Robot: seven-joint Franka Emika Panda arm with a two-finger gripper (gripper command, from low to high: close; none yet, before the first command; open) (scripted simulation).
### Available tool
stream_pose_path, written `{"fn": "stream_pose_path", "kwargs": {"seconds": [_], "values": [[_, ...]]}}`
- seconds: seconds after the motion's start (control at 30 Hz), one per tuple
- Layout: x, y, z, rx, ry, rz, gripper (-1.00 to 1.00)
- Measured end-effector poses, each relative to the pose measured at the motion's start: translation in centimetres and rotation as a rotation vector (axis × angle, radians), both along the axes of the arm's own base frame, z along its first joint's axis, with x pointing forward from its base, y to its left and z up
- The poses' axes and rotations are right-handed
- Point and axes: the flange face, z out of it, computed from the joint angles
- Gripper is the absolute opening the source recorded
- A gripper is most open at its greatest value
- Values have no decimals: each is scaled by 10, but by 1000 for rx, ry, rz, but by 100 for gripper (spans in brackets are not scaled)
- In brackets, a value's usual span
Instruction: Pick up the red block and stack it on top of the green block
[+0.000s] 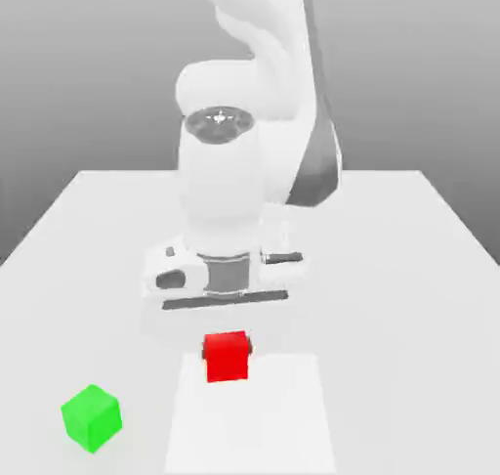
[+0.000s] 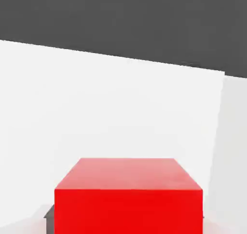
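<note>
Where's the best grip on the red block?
Across two opposite flat side faces of the red block, coming straight down from above. It's a cube, so its parallel sides suit the gripper, which looks already closed on it that way. The green block sits apart.

The red block (image 1: 227,356) sits under the end effector (image 1: 227,351), with the green block (image 1: 92,416) on the table (image 1: 410,268) (toward the exterior view's left).

Arm (image 1: 256,63): white, seen descending from 12 o'clock in the exterior view | Wrist (image 1: 221,185): held vertical, hand pointed straight down | Gripper (image 1: 228,351): positioned at 6 o'clock below the wrist, fingers clamped on the red block (image 1: 227,357), which is held off the table.
</note>
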Motion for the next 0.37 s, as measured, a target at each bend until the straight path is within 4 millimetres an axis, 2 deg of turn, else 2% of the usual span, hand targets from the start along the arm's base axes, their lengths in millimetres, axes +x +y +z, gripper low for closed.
{"fn": "stream_pose_path", "kwargs": {"seconds": [0.07,0.1,0.23,0.27,0.37], "values": [[2,-60,10,-2,1,-184,-100],[4,-74,8,-3,1,-229,-100],[6,-85,-36,-5,2,-264,-100],[6,-86,-45,-5,2,-266,100],[6,-86,-45,-5,2,-266,100]]}}
